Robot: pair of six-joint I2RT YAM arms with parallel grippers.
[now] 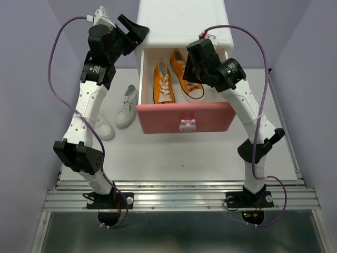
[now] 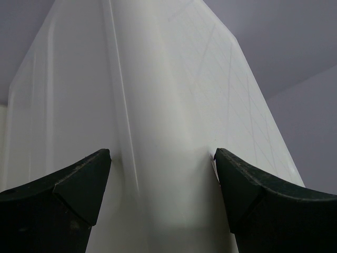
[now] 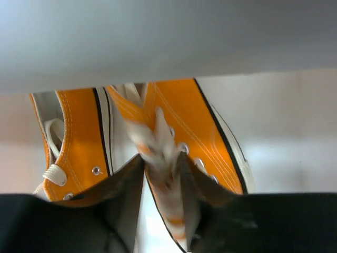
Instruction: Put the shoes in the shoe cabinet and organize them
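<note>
Settle orange shoe (image 3: 210,132) flat, mate (image 3: 73,137) at nine o'clock, before loosening right gripper (image 3: 160,167) pinching its laces (image 3: 158,139); left gripper (image 2: 163,158) spread astride cabinet (image 2: 158,79).

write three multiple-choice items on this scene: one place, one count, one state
1. The white lace-up sneakers lie: A on the cabinet's top; B on the table, left of the open pink plastic drawer; C stacked together.
2. Orange canvas sneakers in that drawer: A two; B one; C four.
3. The right gripper is: A wide open; B out of view; C shut on an orange sneaker's laces.
B, both lie beside the drawer; A, a pair shows inside; C, the wrist view shows laces clamped.
</note>
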